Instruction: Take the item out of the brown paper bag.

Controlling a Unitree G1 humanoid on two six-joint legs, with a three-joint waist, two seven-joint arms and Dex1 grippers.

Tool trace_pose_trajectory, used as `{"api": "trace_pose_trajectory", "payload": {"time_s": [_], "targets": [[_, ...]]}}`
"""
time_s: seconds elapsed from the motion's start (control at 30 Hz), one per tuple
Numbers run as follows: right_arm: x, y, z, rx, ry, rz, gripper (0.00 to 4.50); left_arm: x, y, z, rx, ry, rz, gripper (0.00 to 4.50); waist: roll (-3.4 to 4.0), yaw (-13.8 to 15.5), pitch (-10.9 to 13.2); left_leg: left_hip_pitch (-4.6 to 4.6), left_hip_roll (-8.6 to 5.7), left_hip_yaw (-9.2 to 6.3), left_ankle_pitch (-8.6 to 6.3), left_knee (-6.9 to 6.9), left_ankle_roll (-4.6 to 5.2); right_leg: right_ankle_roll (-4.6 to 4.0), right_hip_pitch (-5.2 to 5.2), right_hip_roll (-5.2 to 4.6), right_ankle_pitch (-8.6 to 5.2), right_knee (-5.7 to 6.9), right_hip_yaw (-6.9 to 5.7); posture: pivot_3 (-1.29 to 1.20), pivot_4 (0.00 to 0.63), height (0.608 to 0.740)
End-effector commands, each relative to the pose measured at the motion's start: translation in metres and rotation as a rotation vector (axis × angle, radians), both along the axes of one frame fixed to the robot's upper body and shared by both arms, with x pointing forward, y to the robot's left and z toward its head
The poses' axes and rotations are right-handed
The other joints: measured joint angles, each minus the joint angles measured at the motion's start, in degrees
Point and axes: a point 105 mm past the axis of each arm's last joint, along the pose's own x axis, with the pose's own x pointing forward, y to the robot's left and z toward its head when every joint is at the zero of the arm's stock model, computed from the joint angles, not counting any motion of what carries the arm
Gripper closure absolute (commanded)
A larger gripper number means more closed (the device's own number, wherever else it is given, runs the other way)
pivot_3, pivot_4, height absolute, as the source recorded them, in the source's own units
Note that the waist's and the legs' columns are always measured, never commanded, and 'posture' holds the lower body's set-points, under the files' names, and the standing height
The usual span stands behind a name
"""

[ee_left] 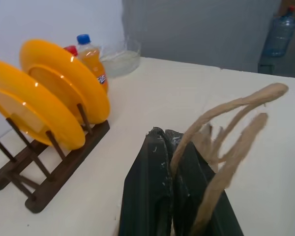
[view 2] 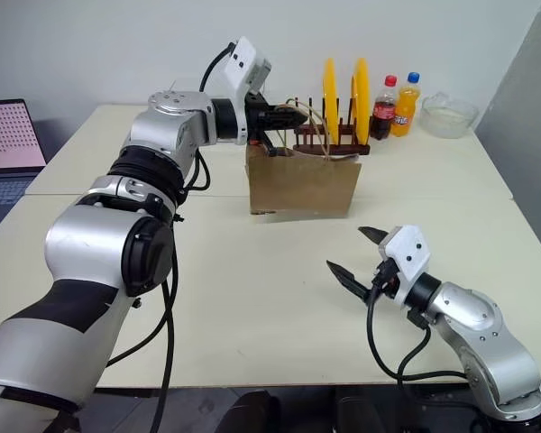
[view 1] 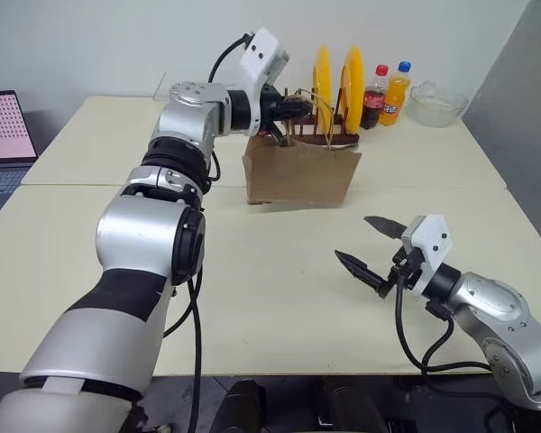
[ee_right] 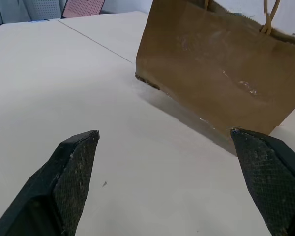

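Observation:
The brown paper bag (view 1: pixel 302 171) hangs just above the middle of the table, over the seam between the two tabletops. My left gripper (view 1: pixel 302 106) is above the bag's mouth, shut on the bag's tan cord handles (ee_left: pixel 226 128), which loop up past its fingertips. My right gripper (view 1: pixel 352 237) hovers open over the near right of the table, facing the bag's front wall (ee_right: pixel 221 73) with nothing between its fingers. The item is hidden.
Just behind the bag a dark wooden rack (view 1: pixel 329 135) holds two yellow plates (view 1: pixel 352 81). A cola bottle (view 1: pixel 374 95), an orange soda bottle (view 1: pixel 397 90) and a glass bowl (view 1: pixel 437 104) stand at the far right. A laptop (view 1: pixel 0 135) sits at the left.

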Motion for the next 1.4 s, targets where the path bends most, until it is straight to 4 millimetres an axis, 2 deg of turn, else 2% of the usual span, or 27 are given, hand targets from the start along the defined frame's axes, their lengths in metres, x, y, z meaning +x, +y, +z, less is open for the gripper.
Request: {"api": "trace_pose_trajectory", "payload": {"time_s": [0.03,0.3,0.9,1.4], "targets": [[-0.007,0.001,0.011,-0.002,-0.039,0.018,0.00,-0.011,-0.009,0.034,-0.040,-0.105,-0.072,4.48,0.00,-0.02,0.00,0.00,0.01,0.00,0.00,0.00,0.00,0.01,0.00,0.01,0.00,0.00,0.00,0.00,0.150,0.740],[-0.010,0.000,0.008,-0.004,-0.032,0.008,0.00,-0.006,-0.004,0.021,-0.019,-0.064,-0.036,4.48,0.00,-0.03,0.00,0.00,0.00,0.00,0.00,0.00,0.01,0.11,0.00,0.01,-0.06,0.01,0.02,0.00,0.150,0.740],[-0.008,0.002,0.009,-0.004,-0.030,0.019,0.00,0.005,0.010,0.011,0.000,-0.033,0.076,4.48,0.00,-0.03,0.00,0.00,0.00,-0.01,0.00,0.00,0.01,0.11,0.00,0.01,-0.06,0.02,0.01,0.00,0.150,0.740],[-0.008,0.001,0.007,-0.010,-0.030,0.011,0.00,0.008,0.011,-0.001,0.019,0.008,0.096,4.48,0.00,-0.03,0.00,0.00,0.00,0.00,0.00,0.01,0.01,0.10,0.00,0.01,-0.06,0.02,0.01,0.00,0.150,0.740]]}}
